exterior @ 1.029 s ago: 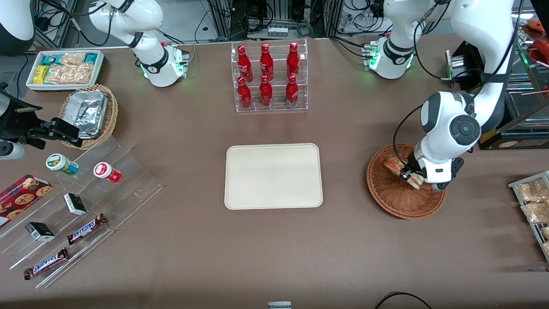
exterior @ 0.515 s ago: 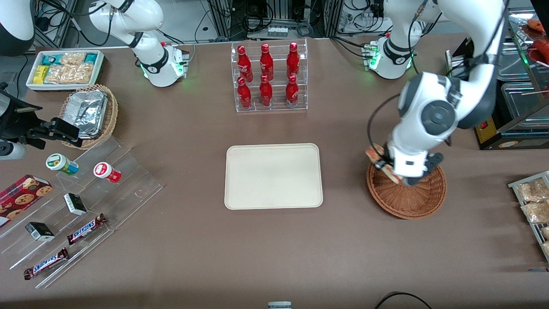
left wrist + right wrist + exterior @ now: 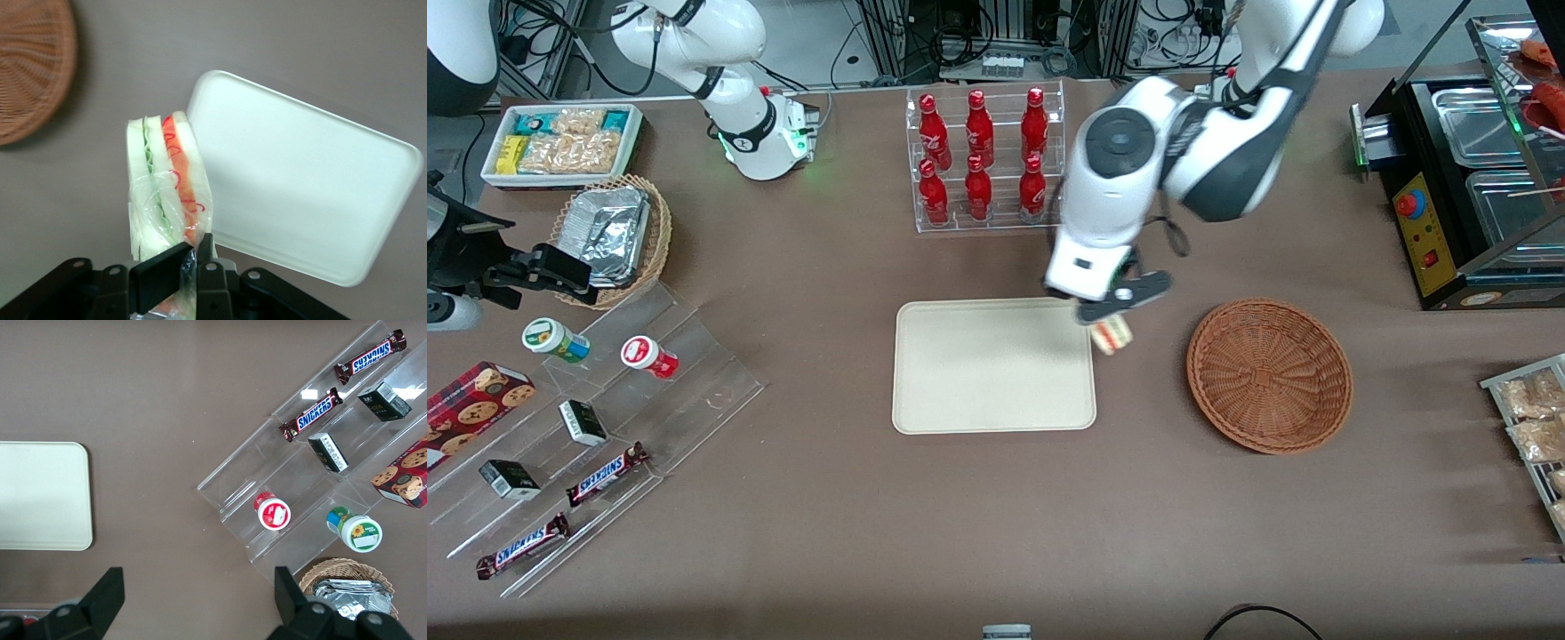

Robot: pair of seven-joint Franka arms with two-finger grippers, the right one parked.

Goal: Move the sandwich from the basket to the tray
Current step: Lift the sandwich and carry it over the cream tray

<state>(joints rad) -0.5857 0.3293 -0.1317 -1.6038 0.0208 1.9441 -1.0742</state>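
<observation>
One sandwich clamped in the gripper, hanging well above the edge of one tray. One basket nearby, toward the working arm's end.

Bare tray under gripper, bottle rack nearby

Left arm reaches in from its base at the table's edge farthest from the front camera, elbow high, forearm angled down toward mid-table. Wrist points downward. Gripper hangs above the table, over the tray's short edge on the working arm's side, near the corner farther from the front camera. Fingers closed on the sandwich, pinching its wrapped end; wedge sticks out past the fingertips, clear of any surface. Nothing else touching the gripper.
</observation>
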